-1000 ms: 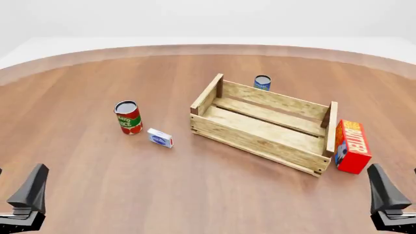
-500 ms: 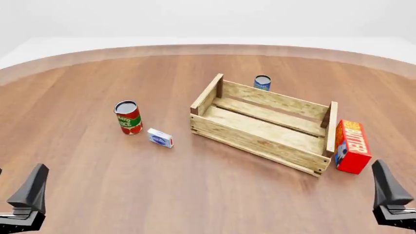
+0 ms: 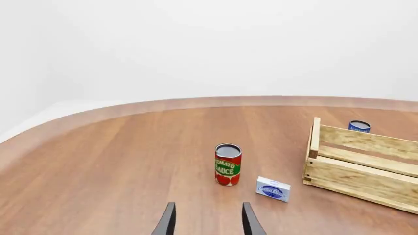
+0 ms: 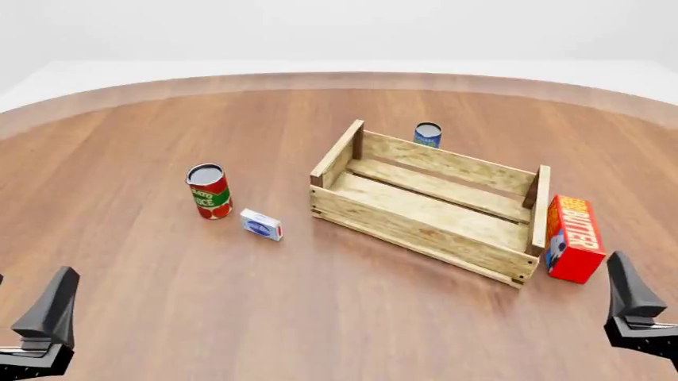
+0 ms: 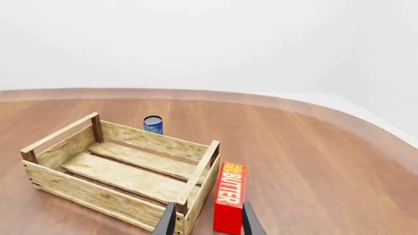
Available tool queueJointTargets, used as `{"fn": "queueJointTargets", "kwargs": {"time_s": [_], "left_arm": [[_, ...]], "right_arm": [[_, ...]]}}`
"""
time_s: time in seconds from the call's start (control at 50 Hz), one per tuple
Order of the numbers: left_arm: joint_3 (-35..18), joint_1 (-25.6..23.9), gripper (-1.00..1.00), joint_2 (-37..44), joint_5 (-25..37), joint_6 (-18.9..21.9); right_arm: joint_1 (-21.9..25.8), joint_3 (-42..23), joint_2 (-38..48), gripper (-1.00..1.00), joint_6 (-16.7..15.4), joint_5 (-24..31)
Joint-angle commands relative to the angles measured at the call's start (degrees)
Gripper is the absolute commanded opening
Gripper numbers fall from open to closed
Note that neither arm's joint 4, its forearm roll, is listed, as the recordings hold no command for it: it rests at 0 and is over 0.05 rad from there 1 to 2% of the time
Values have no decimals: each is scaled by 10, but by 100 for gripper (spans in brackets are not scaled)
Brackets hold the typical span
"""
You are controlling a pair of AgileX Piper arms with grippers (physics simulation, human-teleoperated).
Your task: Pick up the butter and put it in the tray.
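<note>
The butter (image 4: 574, 236), a red-orange carton with white lettering, stands on the table just outside the right end of the tray (image 4: 424, 232), a big wooden slat crate with nothing in it. My right gripper (image 4: 642, 278) is open near the table's front right, a short way in front of the butter and apart from it. In the right wrist view the butter (image 5: 230, 196) shows just past the open fingers (image 5: 249, 223), beside the tray (image 5: 98, 193). My left gripper (image 4: 36, 286) is open at the front left, far from both.
A tomato sauce can (image 4: 209, 190) and a small blue-and-white box (image 4: 260, 225) stand left of the tray. A blue can (image 4: 427, 134) stands behind the tray. The table's curved far edge runs across the back.
My right gripper has edged forward toward the butter. The left gripper and all objects have stayed put.
</note>
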Motion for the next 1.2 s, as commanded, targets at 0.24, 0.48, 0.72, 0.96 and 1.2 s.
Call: {"fn": "queueJointTargets", "kwargs": {"time_s": [0.24,0.48,0.72,0.96,1.2], "left_arm": [[0,0,100,0,0,0],[0,0,100,0,0,0],[0,0,100,0,0,0],[0,0,100,0,0,0],[0,0,100,0,0,0]], "right_arm": [[-34,1,141,100,-5,-122],[-42,1,252,100,-4,-223],[-48,1,363,100,-2,-315],[-52,1,460,100,6,-398],[-56,1,516,100,4,-446]]}}
